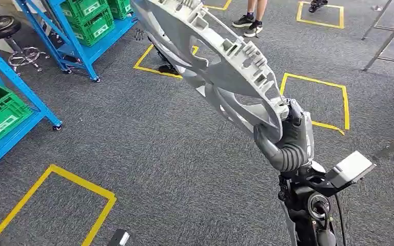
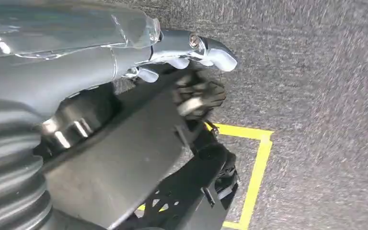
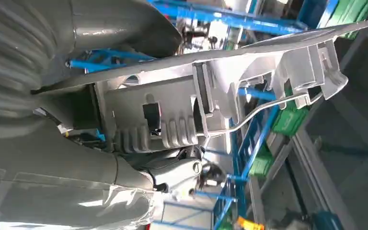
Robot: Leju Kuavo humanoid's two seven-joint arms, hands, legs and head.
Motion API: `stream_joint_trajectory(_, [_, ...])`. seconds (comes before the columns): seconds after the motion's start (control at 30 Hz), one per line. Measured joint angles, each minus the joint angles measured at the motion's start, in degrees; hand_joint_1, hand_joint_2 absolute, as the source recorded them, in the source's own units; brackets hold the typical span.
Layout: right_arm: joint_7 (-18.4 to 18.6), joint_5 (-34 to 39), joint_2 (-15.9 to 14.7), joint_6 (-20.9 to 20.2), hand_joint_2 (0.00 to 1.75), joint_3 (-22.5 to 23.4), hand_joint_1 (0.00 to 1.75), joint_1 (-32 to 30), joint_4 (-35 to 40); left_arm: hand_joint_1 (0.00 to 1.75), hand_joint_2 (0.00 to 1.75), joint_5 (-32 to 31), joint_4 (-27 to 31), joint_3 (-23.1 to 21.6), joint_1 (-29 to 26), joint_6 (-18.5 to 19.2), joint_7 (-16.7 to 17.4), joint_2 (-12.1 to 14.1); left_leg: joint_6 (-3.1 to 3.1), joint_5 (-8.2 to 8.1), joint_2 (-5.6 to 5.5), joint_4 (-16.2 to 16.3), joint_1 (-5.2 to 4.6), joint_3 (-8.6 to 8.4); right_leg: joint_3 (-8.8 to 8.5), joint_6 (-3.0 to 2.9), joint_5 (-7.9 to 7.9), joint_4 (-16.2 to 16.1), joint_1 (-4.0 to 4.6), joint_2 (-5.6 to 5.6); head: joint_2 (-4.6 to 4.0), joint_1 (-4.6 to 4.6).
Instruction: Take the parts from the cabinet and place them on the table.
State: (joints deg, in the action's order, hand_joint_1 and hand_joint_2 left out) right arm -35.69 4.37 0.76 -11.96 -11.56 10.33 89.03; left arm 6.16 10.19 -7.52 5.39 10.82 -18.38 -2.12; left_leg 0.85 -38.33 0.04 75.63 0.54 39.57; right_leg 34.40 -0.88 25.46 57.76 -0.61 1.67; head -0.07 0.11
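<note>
1. The right hand point(image 1: 286, 137) has its fingers clamped round the rim of a big silver-grey plastic part point(image 1: 220, 61). It looks like a wheel cover: round, with curvy cut-outs and blocky little clips moulded along the edge.
2. The part is held up in the air, tilted, over grey carpet point(image 1: 174, 169), well off the floor. In the right wrist view its ribbed underside point(image 3: 172, 124) and a thin wire ring running along the clips are visible.
3. The left hand point(image 2: 124, 62) is smooth grey with a ribbed cover. There's nothing in it that I can make out, but whether the fingers are apart or curled I honestly can't tell.
4. The carpet is rough and speckled, with yellow tape squares point(image 1: 315, 100) on it.
5. Blue metal shelving point(image 1: 56, 36) holds green slotted plastic crates point(image 1: 90, 20).
6. A person's legs in dark trainers point(image 1: 249, 21) are at the far end.
</note>
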Motion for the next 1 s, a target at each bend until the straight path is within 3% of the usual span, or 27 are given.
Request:
stream_joint_trajectory(0.03, [0.0,0.0,0.0,0.0,1.75,0.0,1.75,0.0,-0.2,0.0,1.75,0.0,0.0,0.0,-0.1,0.0,0.0,0.0,-0.09,1.1,0.0,-0.4,0.0,0.05,-0.04,0.0,-0.01,0.0,0.01,0.75,0.0,0.0])
stream_joint_trajectory(0.07, [0.0,0.0,0.0,0.0,1.75,0.0,1.75,0.0,-0.4,0.0,1.75,0.0,0.0,0.0,-0.1,0.0,0.0,0.0,-0.21,3.25,-0.04,-3.3,0.01,-1.09,-0.07,0.03,-0.03,0.0,0.0,1.5,0.0,-0.02])
stream_joint_trajectory(0.1, [0.0,0.0,0.0,0.0,1.75,0.0,1.75,0.0,-0.5,0.0,1.75,0.0,0.0,0.0,-0.1,0.0,0.0,0.0,-0.37,5.98,-0.4,-8.1,0.03,-3.26,-0.15,0.1,-0.07,0.1,0.0,2.25,0.0,0.0])
stream_joint_trajectory(0.13, [0.0,0.0,0.0,0.0,1.75,0.0,1.75,0.0,-0.5,0.0,1.75,0.0,0.0,0.0,-0.1,0.0,0.0,0.1,-0.57,8.76,-1.82,-13.8,0.04,-6.01,-0.23,0.17,-0.11,0.1,-0.04,2.92,0.0,-0.02])
stream_joint_trajectory(0.17, [-0.1,0.0,0.0,0.0,1.75,0.0,1.75,0.0,-0.5,0.0,1.75,0.0,0.0,0.0,-0.1,0.0,0.0,0.3,-0.87,9.4,-5.37,-17.5,0.21,-7.77,-0.12,0.36,-0.15,0.1,-0.2,3.41,0.0,0.02])
stream_joint_trajectory(0.2, [-0.2,0.0,0.0,0.0,1.75,0.0,1.75,0.1,-0.5,0.0,1.75,0.0,0.0,0.0,-0.2,0.0,0.0,0.3,-0.91,9.05,-5.94,-18.8,0.4,-8.22,0.31,0.75,-0.25,0.4,0.14,4.14,0.0,0.15])
stream_joint_trajectory(0.3, [-0.5,-0.3,0.0,0.0,1.75,0.0,1.75,-0.2,-0.7,0.0,1.75,1.1,0.0,0.4,-0.5,-0.5,-0.2,0.3,-1.35,9.27,-4.19,-18.4,-0.21,-8.24,0.99,2.13,-1.07,-0.1,-0.57,6.13,0.0,0.07])
stream_joint_trajectory(0.33, [-0.6,-0.7,0.0,0.0,1.75,0.0,1.75,-0.3,-0.8,0.0,1.75,1.2,0.0,0.8,-0.6,-0.5,-0.6,0.3,-1.93,9.69,-3.2,-19.0,0.31,-8.46,1.26,2.31,-0.96,0.1,-0.57,6.17,0.0,0.02])
stream_joint_trajectory(0.37, [-0.9,-1.2,0.0,0.0,1.75,0.0,1.75,-0.4,-0.9,0.0,1.75,1.3,0.0,1.1,-0.7,-0.2,-0.9,0.3,-2.17,9.79,-2.38,-19.1,0.23,-8.59,2.06,2.42,0.06,1.6,-0.17,2.52,0.0,0.24])
stream_joint_trajectory(0.4, [-1.2,-1.6,0.0,0.2,1.75,-0.1,1.75,-0.4,-1.0,0.0,1.75,1.3,0.0,1.2,-0.9,0.0,-1.1,0.2,-2.44,9.73,-1.66,-19.1,0.13,-8.59,3.6,2.64,2.03,4.8,-0.13,0.42,0.0,0.53])
stream_joint_trajectory(0.43, [-1.4,-1.9,0.0,0.2,1.75,-0.2,1.75,-0.6,-1.0,0.0,1.75,1.3,-0.1,1.2,-1.3,0.0,-1.3,0.1,-2.51,9.68,-0.75,-19.1,0.01,-8.6,5.76,2.88,4.23,9.3,-0.19,-0.55,0.0,0.52])
stream_joint_trajectory(0.47, [-1.5,-1.9,0.0,0.4,1.75,-0.3,1.75,-1.0,-1.0,0.0,1.75,1.3,-0.1,1.4,-1.8,0.0,-1.5,0.1,-2.59,9.63,0.22,-19.0,-0.05,-8.56,8.19,3.07,6.25,14.5,-0.22,-0.93,0.0,0.48])
stream_joint_trajectory(0.5, [-1.6,-2.0,0.0,0.6,1.75,-0.3,1.75,-1.4,-1.0,0.0,1.75,1.3,-0.2,1.5,-2.1,0.0,-1.6,0.2,-2.63,9.6,1.07,-19.0,-0.05,-8.54,9.84,3.25,7.16,18.1,-0.26,-1.01,0.0,0.57])
stream_joint_trajectory(0.53, [-1.6,-2.0,-0.1,0.9,1.75,-0.2,1.75,-1.8,-1.0,0.0,1.75,1.3,-0.2,1.5,-2.4,0.0,-1.8,0.2,-2.62,9.56,1.87,-19.0,-0.05,-8.55,10.15,3.33,6.77,18.7,-0.33,-1.07,0.0,0.5])
stream_joint_trajectory(0.57, [-1.6,-2.0,-0.2,1.1,1.75,0.0,1.75,-2.1,-1.0,0.0,1.75,1.3,-0.2,1.6,-2.4,0.0,-1.8,0.2,-2.57,9.49,2.58,-19.0,-0.05,-8.59,8.74,3.28,5.22,16.3,-0.38,-1.2,0.0,0.57])
stream_joint_trajectory(0.63, [-1.6,-2.0,-0.3,1.1,1.75,0.2,1.75,-2.1,-1.0,0.0,1.75,1.3,-0.2,1.7,-2.4,0.0,-1.8,0.1,-2.24,9.27,3.8,-19.0,-0.04,-8.88,2.72,3.1,0.88,5.4,-0.39,-2.68,0.0,0.57])
stream_joint_trajectory(0.67, [-1.7,-2.0,-0.3,1.1,1.75,0.2,1.75,-2.1,-0.9,0.0,1.75,1.3,-0.2,1.7,-2.4,0.0,-1.8,0.2,-1.88,9.04,4.28,-19.0,-0.29,-9.17,0.05,3.03,0.23,0.5,-0.29,-5.41,0.0,0.55])
stream_joint_trajectory(0.7, [-1.7,-2.0,-0.4,1.1,1.75,0.1,1.75,-2.1,-0.9,0.0,1.75,1.3,-0.2,1.7,-2.4,0.0,-1.9,0.2,-1.53,8.81,4.67,-18.9,-0.63,-9.05,-0.31,2.44,0.49,0.4,0.0,-5.55,0.0,0.39])
stream_joint_trajectory(0.73, [-1.8,-2.1,-0.4,1.2,1.75,0.1,1.75,-2.2,-0.8,0.0,1.75,1.1,-0.2,1.8,-2.3,0.0,-1.9,0.4,-1.33,8.79,5.06,-18.8,-0.63,-9.16,-0.16,1.96,0.33,0.4,0.12,-4.52,0.0,0.28])
stream_joint_trajectory(0.8, [-2.1,-2.5,-0.7,1.8,1.75,0.2,1.75,-2.5,-0.8,0.0,1.75,1.1,-0.2,1.8,-2.3,0.0,-1.9,0.3,-0.82,8.8,6.01,-19.1,-0.38,-9.44,0.18,1.38,0.38,0.4,0.51,-3.54,0.0,0.26])
stream_joint_trajectory(0.83, [-2.2,-2.5,-0.8,2.1,1.75,0.3,1.75,-2.7,-0.7,0.0,1.75,1.1,-0.2,1.8,-2.2,0.0,-1.9,0.3,-0.44,8.54,6.49,-19.1,-0.33,-9.51,0.07,0.92,0.14,0.2,0.31,-2.96,0.0,0.33])
stream_joint_trajectory(0.87, [-2.3,-2.6,-0.8,2.3,1.75,0.4,1.75,-3.0,-0.4,0.0,1.75,1.1,-0.2,1.8,-2.2,0.0,-1.9,0.3,-0.15,7.7,4.68,-18.2,-0.04,-8.91,0.0,0.66,0.0,0.1,0.0,-2.49,0.0,0.22])
stream_joint_trajectory(0.9, [-2.4,-2.7,-0.9,2.4,1.75,0.5,1.75,-3.1,-0.2,0.0,1.75,1.1,-0.2,1.8,-2.3,0.0,-1.9,0.2,-0.1,5.67,2.17,-15.3,0.04,-7.83,0.03,0.27,-0.08,0.1,-0.09,-2.01,0.0,0.02])
stream_joint_trajectory(0.93, [-2.4,-2.7,-0.9,2.5,1.75,0.5,1.75,-3.4,-0.1,0.0,1.75,1.1,-0.2,1.7,-2.4,0.0,-1.9,0.2,-0.06,3.06,0.74,-10.3,0.05,-5.48,0.12,0.13,-0.12,0.1,-0.08,-1.41,0.0,0.0])
stream_joint_trajectory(1.0, [-2.5,-2.7,-1.0,2.8,1.75,0.6,1.75,-3.9,-0.1,0.0,1.75,1.0,-0.3,1.7,-2.7,0.1,-1.9,0.2,-0.11,-0.16,0.05,-1.2,0.02,-0.85,0.26,-0.03,-0.21,0.1,0.15,-0.05,0.0,-0.02])
